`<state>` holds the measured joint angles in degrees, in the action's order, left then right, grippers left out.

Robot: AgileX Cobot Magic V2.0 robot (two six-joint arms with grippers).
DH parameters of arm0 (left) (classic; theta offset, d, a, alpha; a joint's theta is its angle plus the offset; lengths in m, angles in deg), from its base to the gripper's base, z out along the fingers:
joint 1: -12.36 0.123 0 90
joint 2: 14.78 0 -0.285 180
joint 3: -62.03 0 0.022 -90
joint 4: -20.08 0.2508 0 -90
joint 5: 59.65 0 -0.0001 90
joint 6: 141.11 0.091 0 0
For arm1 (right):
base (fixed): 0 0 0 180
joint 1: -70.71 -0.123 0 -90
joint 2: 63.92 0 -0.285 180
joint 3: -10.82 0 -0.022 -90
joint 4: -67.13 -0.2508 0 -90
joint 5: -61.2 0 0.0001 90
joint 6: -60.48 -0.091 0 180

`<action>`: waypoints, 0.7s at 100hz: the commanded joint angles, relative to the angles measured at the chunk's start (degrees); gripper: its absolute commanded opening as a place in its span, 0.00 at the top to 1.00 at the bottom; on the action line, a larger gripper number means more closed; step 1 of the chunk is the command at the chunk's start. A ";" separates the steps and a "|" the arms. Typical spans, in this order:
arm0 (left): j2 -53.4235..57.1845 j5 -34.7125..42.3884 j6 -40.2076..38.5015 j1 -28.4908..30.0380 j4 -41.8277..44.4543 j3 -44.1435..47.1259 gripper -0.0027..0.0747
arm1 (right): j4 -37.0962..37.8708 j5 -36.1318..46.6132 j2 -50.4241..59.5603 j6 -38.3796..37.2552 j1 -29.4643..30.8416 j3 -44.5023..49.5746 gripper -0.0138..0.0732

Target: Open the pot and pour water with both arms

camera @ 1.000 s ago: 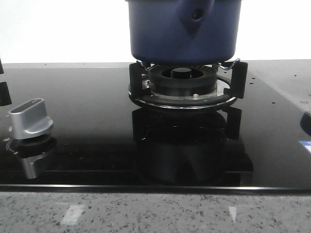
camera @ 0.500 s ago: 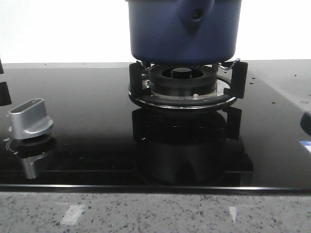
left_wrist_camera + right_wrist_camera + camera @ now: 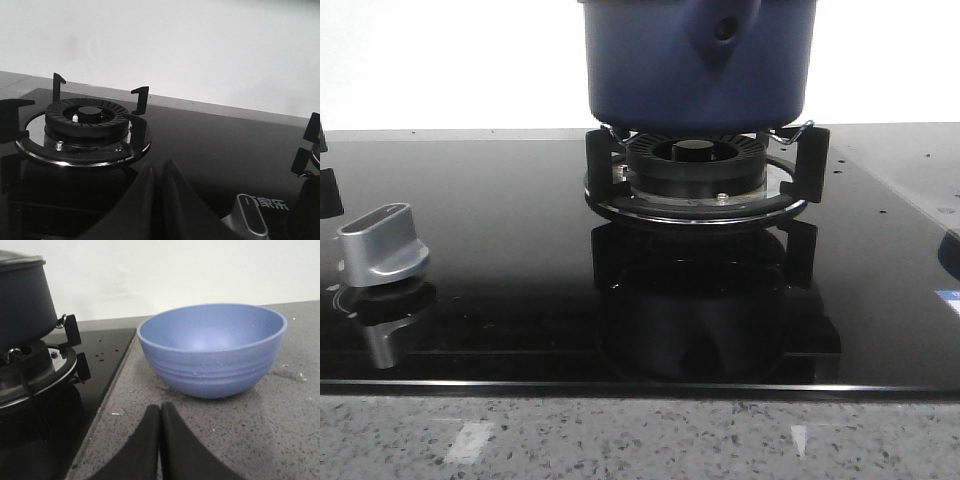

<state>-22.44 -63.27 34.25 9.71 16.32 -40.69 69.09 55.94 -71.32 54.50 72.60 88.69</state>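
Observation:
The dark blue pot (image 3: 698, 60) stands on the middle burner's black grate (image 3: 705, 175), its handle (image 3: 720, 28) pointing at the camera. Its side shows in the right wrist view (image 3: 22, 300), with a lid edge (image 3: 20, 259) on top. My right gripper (image 3: 160, 410) is shut and empty, low over the grey counter, in front of the smaller blue bowl (image 3: 212, 347). My left gripper (image 3: 157, 167) is shut and empty over the black glass hob, near an empty left burner (image 3: 85, 125). Neither gripper shows in the front view.
A silver stove knob (image 3: 382, 245) sits on the glass hob (image 3: 500, 220) at the left; it also shows in the left wrist view (image 3: 249, 220). The speckled counter edge (image 3: 640, 435) runs along the front. A white wall stands behind.

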 commanded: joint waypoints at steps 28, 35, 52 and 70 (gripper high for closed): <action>1.64 4.68 -0.51 -0.13 -11.76 1.77 0.99 | -9.99 7.45 1.28 0.19 0.17 1.45 0.90; 1.64 5.71 -0.51 -0.13 -19.00 1.77 0.99 | -16.77 7.47 1.28 0.19 0.17 1.45 0.90; 1.64 7.41 -0.51 -0.13 -34.50 0.93 0.99 | -31.41 6.44 1.28 0.19 0.17 1.17 0.90; 1.41 4.16 -0.28 -0.13 -34.78 -4.04 0.99 | -31.02 -6.35 1.20 2.65 0.17 -5.55 0.90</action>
<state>-22.44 -60.57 34.21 9.71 -17.93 -41.26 37.80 51.42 -71.32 54.80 72.60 87.74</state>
